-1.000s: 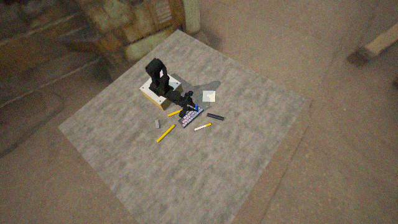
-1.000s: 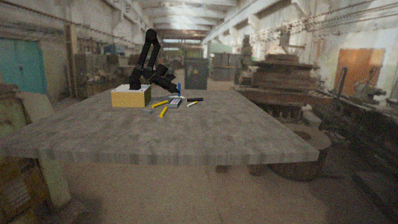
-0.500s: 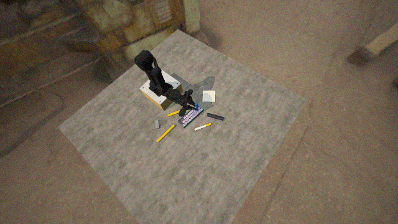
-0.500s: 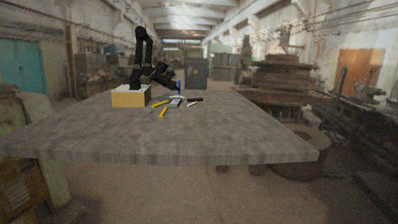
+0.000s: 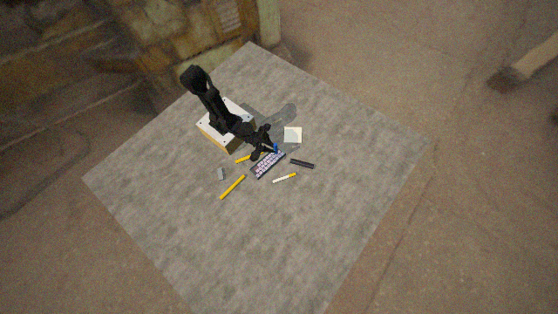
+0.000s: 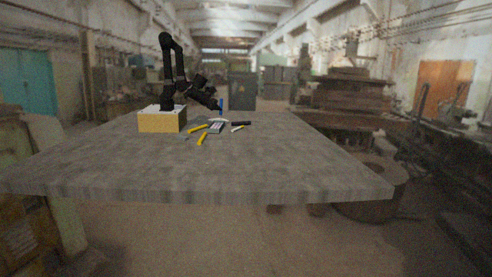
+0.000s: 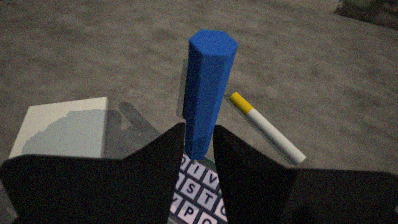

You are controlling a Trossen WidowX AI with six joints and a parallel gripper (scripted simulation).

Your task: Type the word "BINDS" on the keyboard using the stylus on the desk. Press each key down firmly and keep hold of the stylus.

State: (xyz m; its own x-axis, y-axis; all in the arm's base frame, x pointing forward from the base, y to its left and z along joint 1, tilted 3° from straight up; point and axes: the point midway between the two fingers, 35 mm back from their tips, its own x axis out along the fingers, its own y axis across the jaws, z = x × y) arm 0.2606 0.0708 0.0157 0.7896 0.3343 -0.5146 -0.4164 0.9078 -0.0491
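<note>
The blue stylus [image 5: 275,147] [image 6: 221,104] [image 7: 210,75] stands nearly upright between the fingers of my gripper [image 5: 274,151] [image 6: 220,109] [image 7: 199,130], which is shut on it. The keyboard [image 5: 268,165] [image 6: 216,127] [image 7: 190,188] lies flat below the gripper. In the exterior view the stylus's lower end shows a little above the keyboard's far end. In the wrist view that end appears over the edge row near the I key, with V, S, T and P legible. The fingers hide much of the keyboard there, and exact contact with a key cannot be told.
A pale square pad [image 5: 293,134] [image 7: 62,130] lies beside the keyboard. A black marker [image 5: 302,163] [image 6: 241,123] and a white-and-yellow marker [image 5: 284,178] [image 6: 237,128] [image 7: 270,130] lie on the other side. Two yellow sticks [image 5: 232,187] [image 6: 197,128] and a grey block [image 5: 221,174] lie nearby.
</note>
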